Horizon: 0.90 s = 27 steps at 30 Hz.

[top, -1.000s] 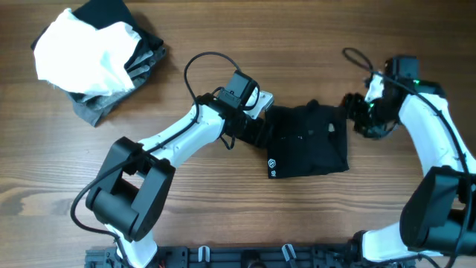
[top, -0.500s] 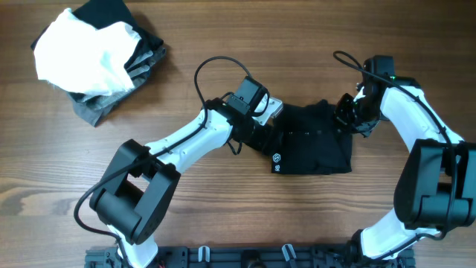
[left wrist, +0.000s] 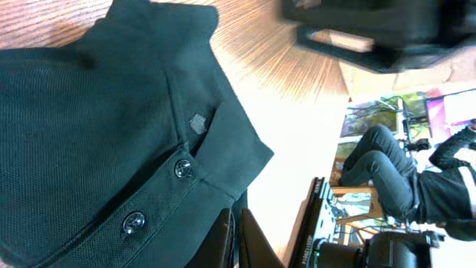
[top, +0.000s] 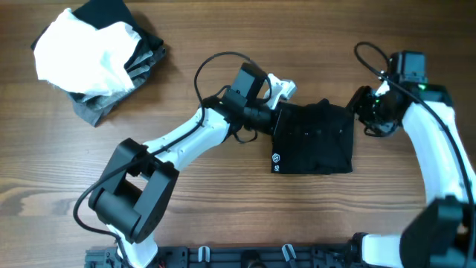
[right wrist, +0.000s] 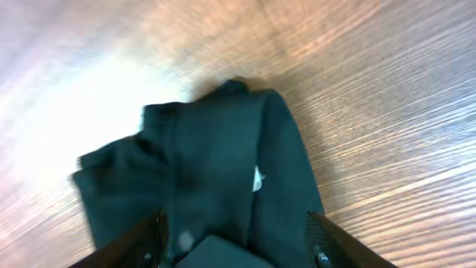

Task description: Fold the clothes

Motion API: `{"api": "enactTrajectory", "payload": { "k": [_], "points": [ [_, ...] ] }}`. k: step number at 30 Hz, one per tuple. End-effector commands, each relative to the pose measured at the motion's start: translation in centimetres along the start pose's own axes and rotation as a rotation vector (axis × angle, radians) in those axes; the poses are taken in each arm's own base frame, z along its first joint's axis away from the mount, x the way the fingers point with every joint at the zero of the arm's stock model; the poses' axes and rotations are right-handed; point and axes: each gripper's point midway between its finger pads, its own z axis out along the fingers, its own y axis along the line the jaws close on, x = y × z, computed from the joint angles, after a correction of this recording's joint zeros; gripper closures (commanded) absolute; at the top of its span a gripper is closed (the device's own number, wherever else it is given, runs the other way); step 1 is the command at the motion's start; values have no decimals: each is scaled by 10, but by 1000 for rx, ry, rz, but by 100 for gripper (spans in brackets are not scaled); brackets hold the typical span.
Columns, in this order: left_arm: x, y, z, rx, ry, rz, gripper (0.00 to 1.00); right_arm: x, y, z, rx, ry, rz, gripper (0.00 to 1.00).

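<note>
Jaws on the left gripper meet the left edge of a folded black shirt in the overhead view, though from above it cannot be told whether they are open or closed. The shirt lies as a rough rectangle on the wooden table, right of centre, between the two arms. The right gripper hangs just beside its upper right corner. A pile of clothes, white over dark, sits well apart at the far left corner.

From the left wrist, the shirt's buttoned front fills the left half or so of the frame. The fingers at the bottom edge stand close together against the cloth; whether they pinch any fabric is hidden.

From the right wrist, blurred, the jaws stand wide open and grip nothing, with the bunched end of the shirt just ahead of and between them.

The risk appears to be to the fold itself. A left gripper drawing away with cloth caught would drag the layers open. Right jaws closing low on that bunched end could seize several layers and lift the whole bundle.
</note>
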Motion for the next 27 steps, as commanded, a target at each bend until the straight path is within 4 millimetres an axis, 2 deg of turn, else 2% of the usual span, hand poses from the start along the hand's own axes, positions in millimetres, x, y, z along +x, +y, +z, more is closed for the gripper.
{"api": "enactTrajectory", "payload": {
  "k": [1,5,7,9,11,12,13,15,16,17,19,21,23,25,27],
  "points": [
    [19,41,17,-222,23,-87,96,2,6,-17,-34,-20,-27,36],
    [60,94,52,-276,134,-206,96,7,7,-17,-45,0,-25,35],
    [74,113,63,-289,167,-234,96,10,17,-17,-95,15,-83,36],
    [69,114,62,-275,150,-228,96,15,27,-17,-140,28,-198,36],
    [47,105,51,-251,100,-209,92,27,31,-15,-149,69,-289,44],
    [35,95,44,-215,77,-200,89,35,30,-11,-140,100,-286,51],
    [23,84,35,-178,58,-192,86,42,28,-6,-129,131,-260,63],
    [1,66,9,-136,3,-176,77,58,15,15,-81,203,-170,82],
    [-6,62,-3,-139,-19,-173,71,65,6,27,-48,233,-129,87],
    [-12,59,-17,-145,-38,-177,61,71,1,40,-40,259,-111,90],
    [-13,62,-32,-160,-46,-210,42,87,-1,62,-71,320,-100,95],
    [-9,70,-39,-179,-39,-249,29,101,0,79,-120,367,-102,96],
    [-3,87,-45,-247,-35,-291,24,111,-6,96,-119,403,-75,96],
    [1,101,-48,-320,-35,-297,24,116,-11,108,-97,432,-49,95],
    [7,107,-46,-336,-8,-241,24,120,-14,113,-81,453,-22,96]
  ]
}}
